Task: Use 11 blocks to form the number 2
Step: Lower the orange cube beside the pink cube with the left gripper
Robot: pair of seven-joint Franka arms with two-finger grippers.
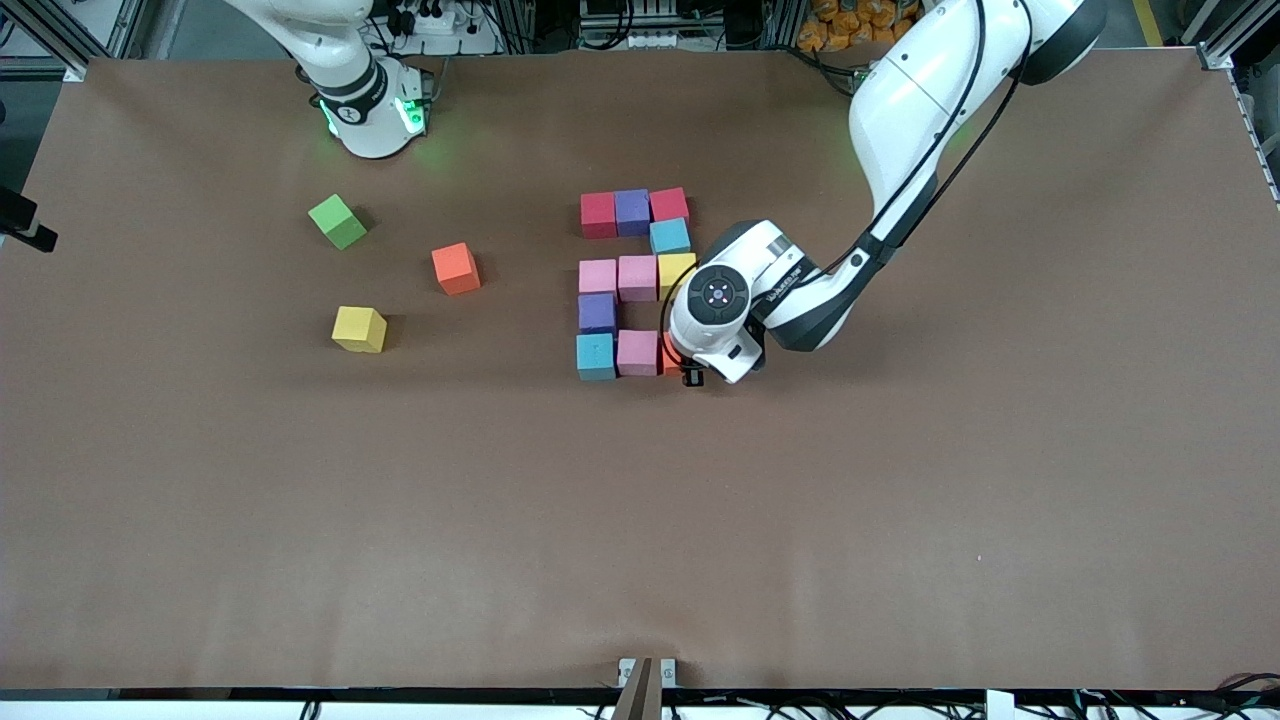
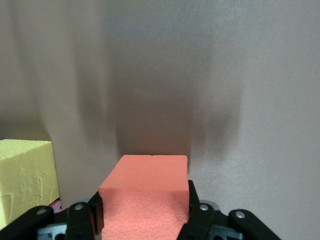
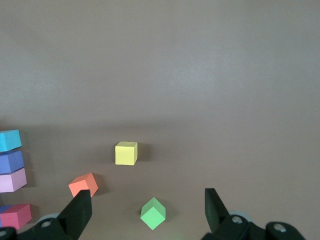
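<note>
The left tool [image 2: 145, 220] is down at the bench [image 1: 900, 520], clenched on an orange cube [image 2: 146, 197] whose face shows a fine pebbled foam grain; its black fingers [image 2: 200, 220] press the cube's two sides; in the front view only a sliver of that cube [image 1: 668, 358] shows under the white wrist, touching a pink cube [image 1: 637, 352] at the row of the figure nearest the camera.

Beside the tool stands the number 2 [image 1: 633, 285], a blocky shape of matte square-edged cubes set face to face; the row farthest from the camera is red [image 1: 598, 214], purple [image 1: 632, 211], red [image 1: 669, 204]; a light blue cube [image 1: 670, 236] sits under the last; the middle row is pink [image 1: 598, 276], pink [image 1: 637, 277], and a yellow cube [image 1: 676, 272] just by the tool; then a purple cube [image 1: 597, 312] and a light blue corner cube [image 1: 595, 356].

The right tool [image 3: 147, 212] waits high over the right arm's end of the bench, released, its dark fingers spread wide with nothing between them; beneath it lie three loose cubes, well apart from each other: a green cube [image 1: 338, 221], a second orange cube [image 1: 456, 268] and a second yellow cube [image 1: 359, 329]; the bench cover is plain brown and dull, faintly creased.
</note>
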